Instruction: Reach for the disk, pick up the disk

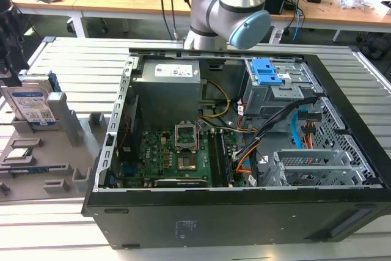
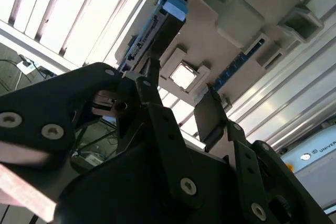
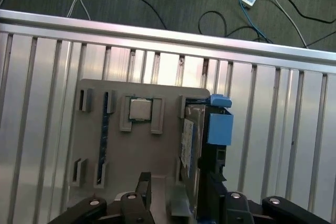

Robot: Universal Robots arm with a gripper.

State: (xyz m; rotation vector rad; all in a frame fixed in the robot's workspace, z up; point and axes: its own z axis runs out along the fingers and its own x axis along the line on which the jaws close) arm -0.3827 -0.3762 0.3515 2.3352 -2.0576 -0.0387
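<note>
The disk point(image 1: 32, 107) stands on its edge in a slot of the grey tray point(image 1: 67, 151), at the back end of the tray in the exterior view; tray and open computer case point(image 1: 244, 212) both sit on the slatted metal tabletop point(image 1: 79, 59), the tray just beside the case on the exterior view's left; that view also gives the disk's labelled face, and the arm point(image 1: 229, 10) rising beyond the case, well apart from the tray. The first wrist view looks down on the tray: a square chip point(image 3: 139, 109) lies in a pocket of the tray beside the disk, and a blue bracket point(image 3: 219, 124) runs along the disk's far side. There the gripper point(image 3: 177, 178) hangs over the tray with its fingers point(image 3: 143, 184) spread apart, the near end of the disk lying between them and closer to one; I cannot tell whether either finger touches it. The second wrist view shows the same spread from the side, with the chip seen through the gap.
</note>
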